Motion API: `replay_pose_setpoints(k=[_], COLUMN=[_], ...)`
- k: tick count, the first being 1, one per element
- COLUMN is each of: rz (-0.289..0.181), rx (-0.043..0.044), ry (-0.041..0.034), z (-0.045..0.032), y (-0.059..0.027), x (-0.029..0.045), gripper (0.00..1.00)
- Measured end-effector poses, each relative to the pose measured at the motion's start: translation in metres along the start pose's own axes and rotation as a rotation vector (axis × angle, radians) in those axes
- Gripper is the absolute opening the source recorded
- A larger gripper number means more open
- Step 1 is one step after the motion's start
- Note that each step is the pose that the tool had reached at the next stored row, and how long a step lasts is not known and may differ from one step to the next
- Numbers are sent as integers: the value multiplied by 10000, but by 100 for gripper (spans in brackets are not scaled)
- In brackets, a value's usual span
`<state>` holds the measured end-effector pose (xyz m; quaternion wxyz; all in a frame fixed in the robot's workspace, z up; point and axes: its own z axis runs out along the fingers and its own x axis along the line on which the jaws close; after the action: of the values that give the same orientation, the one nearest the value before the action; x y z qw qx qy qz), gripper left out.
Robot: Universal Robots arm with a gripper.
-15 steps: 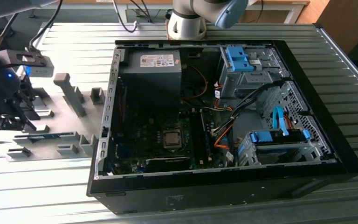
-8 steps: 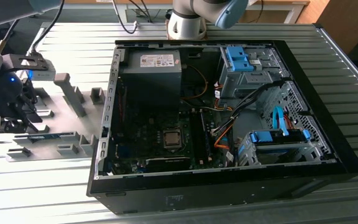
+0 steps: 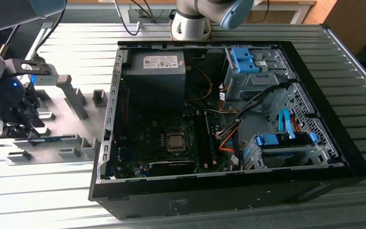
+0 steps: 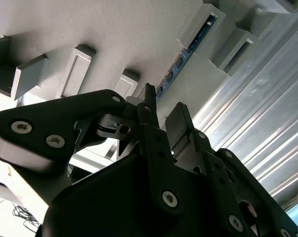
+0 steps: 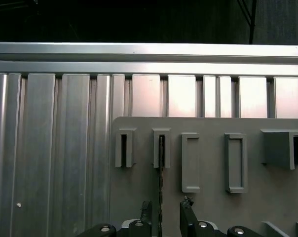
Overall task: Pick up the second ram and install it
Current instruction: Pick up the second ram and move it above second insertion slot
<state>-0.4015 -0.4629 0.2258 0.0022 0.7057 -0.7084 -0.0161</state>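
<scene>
Down low over the gray holder plate (image 3: 59, 125) with the gripper (image 5: 166, 202), out at nine o'clock from the open computer case (image 3: 221, 186) in the exterior view. Fingers (image 5: 187, 215) apart, straddling the second ram (image 5: 161, 182) in the first wrist view, a gap on each side, nothing clamped. Seated on edge in its slotted holder block (image 5: 155, 148), so no pickup yet by the look of it, and the whole install left to do. Can't tell whether the memory slots (image 3: 204, 136) beside the CPU socket (image 3: 176, 141) hold a stick. Tight at the plate: neighbouring holder blocks (image 5: 190, 163) close alongside. Open ribbed tabletop (image 3: 43, 200) at six o'clock of the plate; case wall (image 3: 111, 109) standing at three o'clock, between plate and motherboard (image 3: 151, 138).
</scene>
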Motion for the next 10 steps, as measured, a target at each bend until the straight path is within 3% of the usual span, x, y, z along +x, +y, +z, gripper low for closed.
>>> replay_pose_setpoints(k=[10], rz=[0], rx=[2], ry=[9], z=[40], y=[-1], x=[4], gripper=[36])
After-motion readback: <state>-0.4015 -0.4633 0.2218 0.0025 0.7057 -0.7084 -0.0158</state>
